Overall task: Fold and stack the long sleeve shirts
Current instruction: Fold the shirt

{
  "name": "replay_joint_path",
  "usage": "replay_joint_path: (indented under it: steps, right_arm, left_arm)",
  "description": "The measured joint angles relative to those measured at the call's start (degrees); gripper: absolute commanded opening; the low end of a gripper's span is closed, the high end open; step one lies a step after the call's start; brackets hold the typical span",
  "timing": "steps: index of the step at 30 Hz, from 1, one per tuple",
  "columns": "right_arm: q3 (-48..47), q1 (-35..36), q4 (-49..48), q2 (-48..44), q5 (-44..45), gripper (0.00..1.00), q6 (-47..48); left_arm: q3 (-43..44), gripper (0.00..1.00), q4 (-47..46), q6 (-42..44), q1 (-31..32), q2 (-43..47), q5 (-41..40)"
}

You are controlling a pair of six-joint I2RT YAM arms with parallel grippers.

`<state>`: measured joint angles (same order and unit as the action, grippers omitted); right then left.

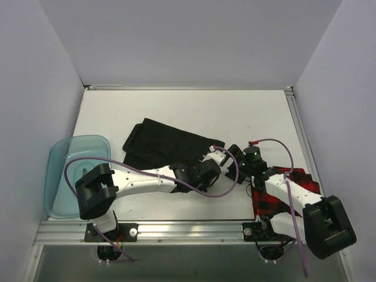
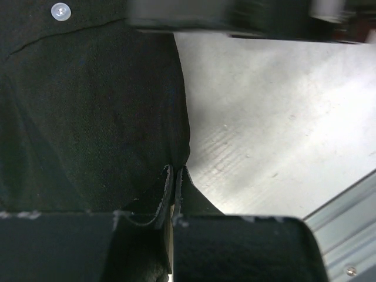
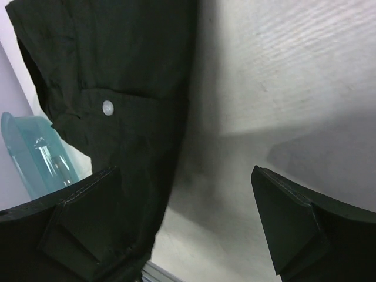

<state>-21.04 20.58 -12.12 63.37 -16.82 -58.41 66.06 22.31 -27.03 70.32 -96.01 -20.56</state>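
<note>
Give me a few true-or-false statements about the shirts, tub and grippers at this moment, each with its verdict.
1. The left gripper is shut on the edge of the black shirt. True.
2. The right gripper is clamped on the checked shirt. False: its jaws stand wide open and hold nothing. The checked shirt lies under the right arm, near its base.
3. The black shirt lies inside the teal tub. False: it lies on the table, to the right of the tub.
4. A white button shows on the black shirt. True.
5. The two shirts are stacked. False: they lie apart on the table.
</note>
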Motion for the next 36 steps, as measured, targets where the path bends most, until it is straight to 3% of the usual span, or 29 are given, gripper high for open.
replay_joint_path:
  steps: [7,12,17,23,25,28,29,30,31,33,36]
  right_arm:
    - [0.2,1.6,-13.6,11.1,-0.5,0.99,-5.3]
    - [-0.3,2.0,-22.7,17.1,-2.5,0.93,-8.0]
    - [-0.7,2.3,-29.6,22.0,-4.8,0.82,-9.4]
    - [-1.5,2.4,-30.2,23.9,-5.8,0.65,-8.0]
    - [-1.9,2.4,-29.9,24.5,-5.8,0.51,-7.3]
    - [-2.0,2.3,-28.9,25.3,-5.9,0.29,-5.8]
    - [-2.1,2.3,-28.4,25.3,-5.7,0.22,-5.3]
    - [-2.1,1.9,-27.7,25.3,-5.8,0.07,-4.8]
    - [-2.1,1.5,-26.9,25.3,-5.9,0.00,-3.9]
    - [-2.4,0.3,-24.2,25.0,-6.7,0.00,-2.1]
    - [-5.1,-3.2,-16.5,23.5,-7.8,0.00,2.8]
  left_arm:
    - [-0.1,0.00,-1.2,-2.7,-0.4,0.0,2.7]
    - [-0.1,0.00,-3.1,-4.3,-1.2,0.0,4.6]
    - [-0.1,0.00,-4.5,-5.8,-1.8,-0.2,6.1]
    - [-0.1,0.02,-6.7,-7.7,-2.3,-0.6,8.5]
    - [-0.1,0.03,-7.5,-8.6,-2.4,-0.7,9.4]
    - [-0.4,0.15,-8.7,-9.9,-3.0,-0.7,10.9]
    - [-0.7,0.22,-9.3,-10.3,-3.3,-0.7,11.6]
    - [-1.2,0.35,-9.8,-10.6,-3.6,-0.7,12.3]
    - [-1.7,0.41,-10.3,-10.9,-3.8,-0.7,13.2]
    - [-3.2,0.65,-11.4,-11.7,-4.7,-0.4,15.4]
    - [-6.6,0.80,-13.0,-13.4,-7.5,1.7,19.8]
